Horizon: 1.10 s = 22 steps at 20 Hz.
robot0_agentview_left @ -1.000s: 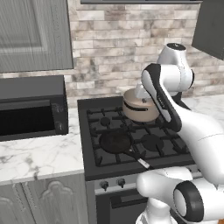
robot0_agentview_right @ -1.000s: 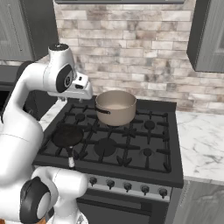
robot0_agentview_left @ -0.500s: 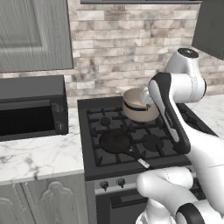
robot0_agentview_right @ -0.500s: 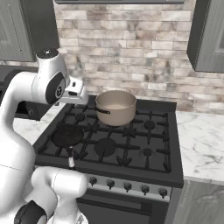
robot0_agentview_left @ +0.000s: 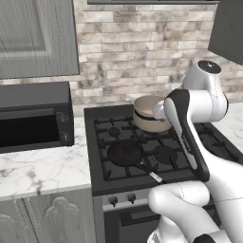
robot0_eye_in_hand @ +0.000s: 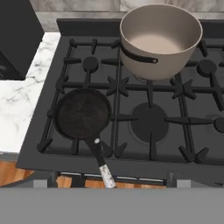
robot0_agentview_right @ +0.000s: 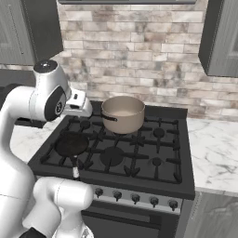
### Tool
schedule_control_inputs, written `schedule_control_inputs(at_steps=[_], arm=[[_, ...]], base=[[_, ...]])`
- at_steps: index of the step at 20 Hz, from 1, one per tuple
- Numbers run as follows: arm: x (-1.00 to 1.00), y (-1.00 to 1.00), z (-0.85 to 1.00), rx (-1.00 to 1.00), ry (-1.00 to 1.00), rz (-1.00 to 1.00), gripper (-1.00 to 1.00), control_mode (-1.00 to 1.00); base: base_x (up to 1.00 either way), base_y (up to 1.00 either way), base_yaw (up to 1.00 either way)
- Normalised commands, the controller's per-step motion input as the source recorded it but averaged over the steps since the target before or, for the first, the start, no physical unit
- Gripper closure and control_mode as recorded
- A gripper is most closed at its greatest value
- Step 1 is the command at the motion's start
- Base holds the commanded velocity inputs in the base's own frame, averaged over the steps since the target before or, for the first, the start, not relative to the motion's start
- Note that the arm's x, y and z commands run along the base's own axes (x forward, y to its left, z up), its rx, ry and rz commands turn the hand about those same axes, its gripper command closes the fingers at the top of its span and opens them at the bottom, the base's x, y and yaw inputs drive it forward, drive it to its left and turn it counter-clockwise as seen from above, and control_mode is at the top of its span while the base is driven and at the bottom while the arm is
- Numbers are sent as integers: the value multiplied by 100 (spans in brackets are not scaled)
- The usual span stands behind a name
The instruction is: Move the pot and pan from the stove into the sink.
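While both pieces sit on the stove (robot0_agentview_right: 139, 153), the pot (robot0_eye_in_hand: 159, 39) on a rear burner and the pan (robot0_eye_in_hand: 83, 113) at front left with its handle pointing outward, the gripper hangs high, jaws apart, presumably choosing a grasp.

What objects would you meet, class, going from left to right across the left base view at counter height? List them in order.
Microwave → pan on the stove's front-left burner → pot at the back of the stove → the robot's white arm.
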Motion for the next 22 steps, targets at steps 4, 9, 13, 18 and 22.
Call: schedule_control_inputs(at_steps=[4, 9, 13, 18, 22], arm=[[0, 0, -17, 0, 2, 2, -100, -100], [-3, 0, -21, 0, 2, 3, -100, -100], [-3, 0, -23, 0, 4, 5, -100, -100], [-9, 0, -27, 0, 4, 6, -100, -100], [-11, 1, -29, 0, 4, 7, -100, -100]], base=[[0, 0, 0], [0, 0, 0], [0, 0, 0], [0, 0, 0], [0, 0, 0]])
